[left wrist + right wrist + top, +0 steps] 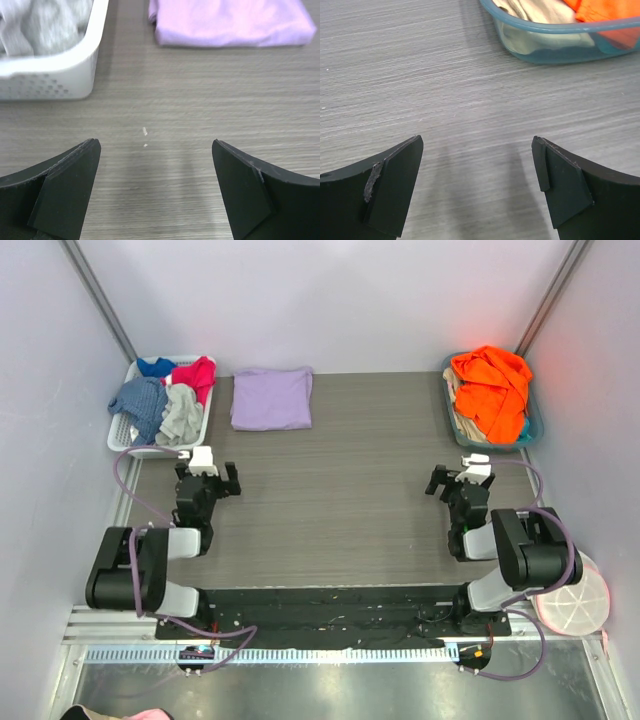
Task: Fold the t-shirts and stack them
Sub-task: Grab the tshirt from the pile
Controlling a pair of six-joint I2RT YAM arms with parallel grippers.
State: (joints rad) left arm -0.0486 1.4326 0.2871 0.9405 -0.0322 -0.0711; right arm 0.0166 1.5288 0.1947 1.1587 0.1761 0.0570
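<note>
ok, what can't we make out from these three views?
- Teal bin: cut off by the top edge in right wrist. In top external the orange garment hides what lies beneath.
- Lavender t-shirt: far part cut off by the top edge in left wrist; fold layers unclear.
- White basket: cut by left and top edges, left wrist.
- Teal t-shirt: not identifiable in any view.

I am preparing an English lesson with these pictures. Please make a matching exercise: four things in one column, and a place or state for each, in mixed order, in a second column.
Things:
1. purple shirt
2. white basket
3. orange garment
4. left gripper

Places or states:
A. open, above the bare table
B. in the blue bin, far right
C. folded flat on the table, right of the basket
D. holds red, blue and grey clothes

Pairs: 1-C, 2-D, 3-B, 4-A.
</note>
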